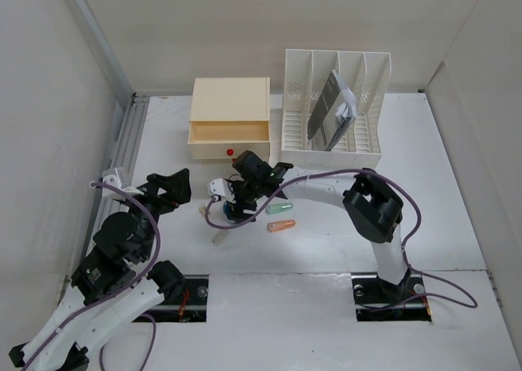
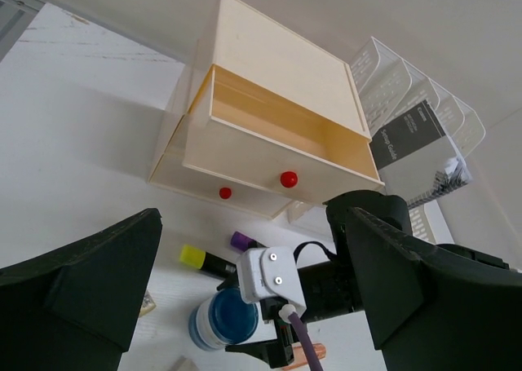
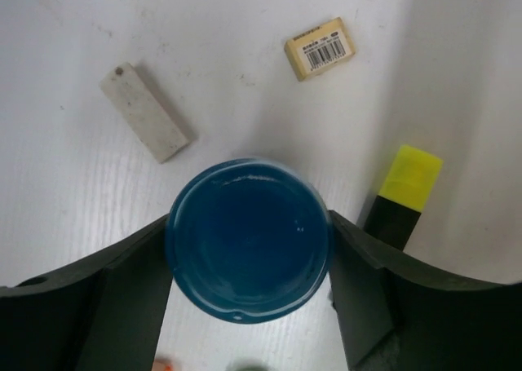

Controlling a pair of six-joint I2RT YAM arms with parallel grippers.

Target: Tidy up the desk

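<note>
The white desk [image 1: 440,224] carries a small jar with a blue lid [image 3: 245,224], also seen in the left wrist view [image 2: 227,322]. My right gripper [image 3: 249,245] is over the jar, one finger against each side of the lid, shut on it; in the top view this gripper [image 1: 232,204] is in front of the drawer box. My left gripper [image 1: 175,187] hangs open and empty to the left of the jar, its two fingers [image 2: 90,281] wide apart.
A cream drawer box [image 1: 229,122] stands behind with its upper drawer [image 2: 277,143] pulled open. A white file rack [image 1: 371,102] holds a booklet [image 1: 330,110]. Loose on the desk: yellow-capped marker [image 3: 408,179], purple-capped marker [image 2: 242,241], eraser [image 3: 320,48], white block [image 3: 144,122], green piece [image 1: 280,209], orange piece [image 1: 282,225].
</note>
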